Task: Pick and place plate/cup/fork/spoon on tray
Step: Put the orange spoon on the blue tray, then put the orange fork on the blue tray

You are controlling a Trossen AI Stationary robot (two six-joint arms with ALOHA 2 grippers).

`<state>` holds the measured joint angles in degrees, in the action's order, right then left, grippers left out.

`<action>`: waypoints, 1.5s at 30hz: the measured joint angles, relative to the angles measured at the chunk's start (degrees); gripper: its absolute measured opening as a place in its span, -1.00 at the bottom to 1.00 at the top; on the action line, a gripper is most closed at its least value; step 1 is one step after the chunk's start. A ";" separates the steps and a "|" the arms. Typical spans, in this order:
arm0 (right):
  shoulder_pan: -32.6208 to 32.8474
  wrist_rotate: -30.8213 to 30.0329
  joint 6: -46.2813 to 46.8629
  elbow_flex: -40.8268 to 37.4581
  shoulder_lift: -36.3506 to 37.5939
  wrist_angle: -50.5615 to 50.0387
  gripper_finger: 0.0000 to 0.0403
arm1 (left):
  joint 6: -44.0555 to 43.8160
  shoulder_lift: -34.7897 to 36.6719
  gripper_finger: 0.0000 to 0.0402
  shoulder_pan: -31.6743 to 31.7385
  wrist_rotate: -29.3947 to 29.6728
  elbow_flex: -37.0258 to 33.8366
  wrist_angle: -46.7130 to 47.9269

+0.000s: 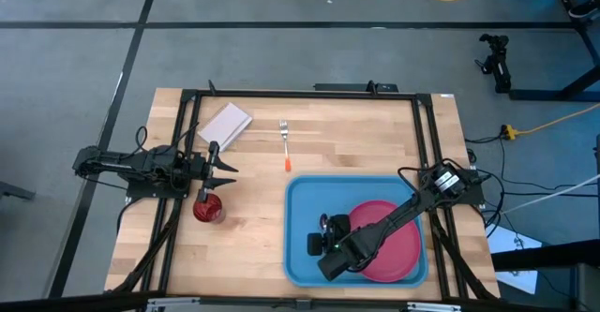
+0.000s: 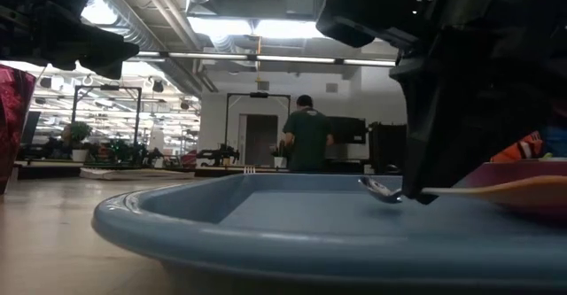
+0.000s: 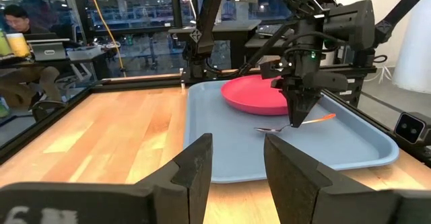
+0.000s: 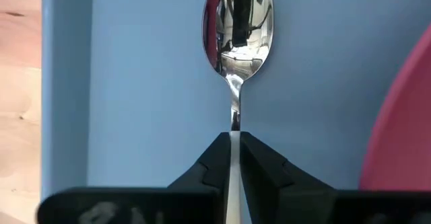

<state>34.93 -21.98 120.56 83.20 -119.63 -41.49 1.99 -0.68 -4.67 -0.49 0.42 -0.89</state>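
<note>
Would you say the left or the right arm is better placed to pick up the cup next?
Left: the left gripper hovers open just above the cup, while the right gripper is over the tray, shut on the spoon.

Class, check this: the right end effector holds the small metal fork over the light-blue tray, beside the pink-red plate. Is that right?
Not quite. The right end effector grips the small metal spoon, as its oval bowl in the right wrist view shows. The rest stands: it is over the light-blue rectangular plastic tray, beside the round pink-red plastic plate.
</note>
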 joint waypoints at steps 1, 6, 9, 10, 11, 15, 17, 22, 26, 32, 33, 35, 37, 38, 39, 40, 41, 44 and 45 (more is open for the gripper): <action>-0.01 -0.02 -0.32 0.00 0.00 -0.05 -0.81 | 0.00 -0.01 -0.37 0.00 0.00 0.00 0.00; -0.06 -0.06 -0.16 0.00 0.00 -0.05 -0.81 | 0.01 0.01 -0.37 0.00 0.00 -0.02 0.00; -0.06 0.00 0.28 0.00 0.00 -0.07 -0.81 | -0.01 0.00 -0.37 0.00 0.00 -0.02 0.00; -0.06 0.00 0.42 0.00 0.00 -0.10 -0.81 | -0.01 -0.01 -0.37 0.01 0.00 0.01 0.00; -0.06 0.00 0.43 0.00 0.01 -0.07 -0.80 | 0.01 0.02 -0.37 -0.01 0.00 0.00 0.00; -0.06 0.03 0.45 0.00 0.02 -0.07 -0.74 | 0.01 -0.01 -0.37 0.00 0.00 -0.01 0.00; -0.06 0.03 0.47 0.00 0.02 -0.10 -0.68 | 0.01 -0.01 -0.37 0.00 0.00 -0.02 0.00; -0.04 -0.18 0.49 0.00 0.04 -0.10 -0.59 | 0.01 -0.01 -0.37 0.00 0.00 0.01 0.00; -0.01 -3.45 0.40 0.47 0.31 -1.02 -0.58 | 0.01 -0.01 -0.37 0.01 0.00 0.01 0.00; 0.23 -10.04 -5.51 8.47 0.37 -10.52 -0.58 | 0.00 0.00 -0.37 -0.01 0.00 0.00 0.00; 0.27 -11.85 -8.07 10.12 0.42 -11.78 -0.58 | -0.01 -0.01 -0.37 0.01 0.00 -0.02 0.00; 0.27 -16.14 -13.80 12.89 0.57 -13.34 -0.58 | 0.01 -0.01 -0.37 -0.01 0.00 0.00 0.00; 0.19 -19.94 -19.05 14.20 0.66 -13.00 -0.58 | 0.00 0.01 -0.37 0.00 0.00 0.01 0.00; -0.03 -21.03 -20.83 14.46 0.66 -12.89 -0.58 | 0.00 -0.01 -0.37 0.01 0.00 0.00 0.00; -0.32 -21.42 -22.06 14.49 0.66 -12.75 -0.58 | -0.01 0.02 -0.37 -0.01 0.00 -0.02 0.00; -0.75 -21.50 -22.41 14.43 0.65 -12.66 -0.58 | 0.01 0.01 -0.37 -0.01 0.00 -0.02 0.00; -1.20 -21.44 -22.57 14.16 0.66 -12.48 -0.58 | 0.01 0.01 -0.37 -0.01 0.00 0.00 0.00; -3.10 -19.17 -22.80 13.63 0.59 -13.99 -0.58 | 0.01 -0.01 -0.37 -0.01 0.00 0.00 0.00; -4.01 -17.95 -22.90 13.56 0.59 -14.76 -0.58 | 0.00 0.01 -0.37 -0.01 0.00 -0.02 0.00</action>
<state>30.92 -39.93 97.66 96.76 -119.04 -56.25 2.00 -0.67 -4.68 -0.49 0.40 -0.89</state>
